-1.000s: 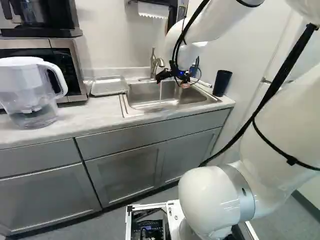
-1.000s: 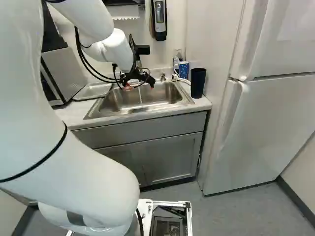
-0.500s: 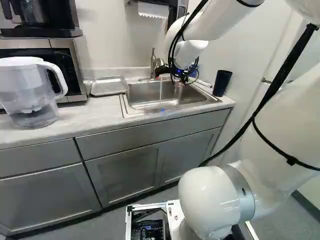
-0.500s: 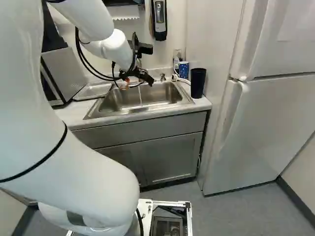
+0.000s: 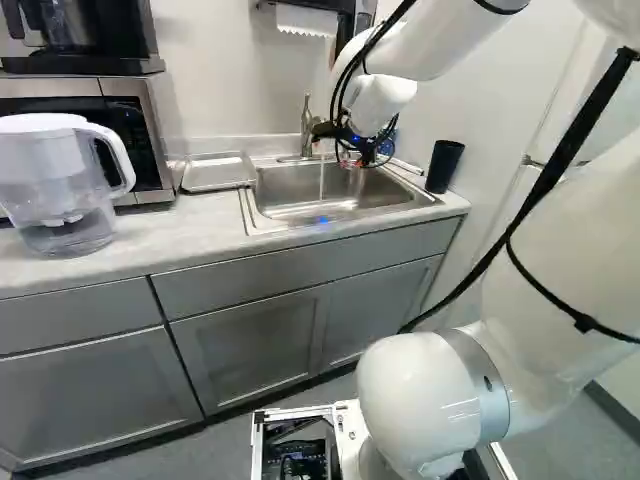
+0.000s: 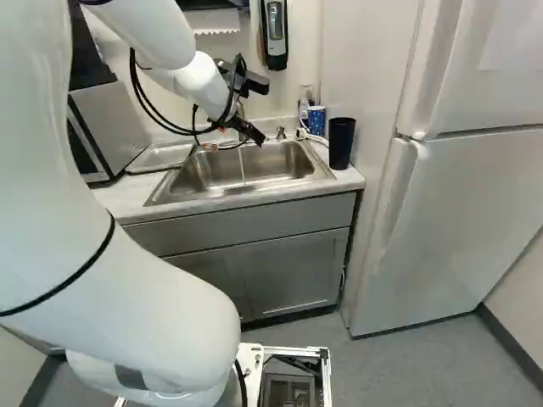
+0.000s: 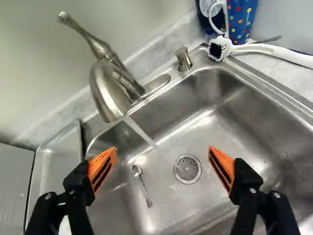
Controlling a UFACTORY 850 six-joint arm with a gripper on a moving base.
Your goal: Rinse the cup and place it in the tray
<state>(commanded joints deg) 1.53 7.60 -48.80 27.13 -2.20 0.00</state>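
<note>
As I look out past my arm (image 6: 144, 314), the nearest thing ahead is the gray cabinet (image 6: 293, 275), with the fridge (image 6: 462, 220) to its right in the right base view. On the counter (image 5: 170, 225) above, a clear pitcher (image 5: 60, 190) with a white handle stands at the left of the left base view. Next comes the steel sink (image 6: 222, 188). I have the pincer (image 6: 236, 138) over it, and the wrist view shows its two fingers spread wide, with nothing gripped between them. Down in the basin, a spoon (image 7: 142, 185) lies near the round drain (image 7: 187, 169), and water (image 7: 146, 137) is running from the faucet (image 7: 108, 90), which stands at the back of the sink. The metal tray (image 5: 217, 173) sits on the counter just beside the sink, on the pitcher's side. Across from it, a tall dark cup (image 6: 341, 142) stands upright; farther back, a blue spotted cup (image 7: 240, 22) is upright near a white brush (image 7: 274, 50). I can't tell which cup is the one to rinse. The microwave (image 5: 130, 125) stands beyond the pitcher, and a soap dispenser (image 6: 275, 34) hangs on the wall.
</note>
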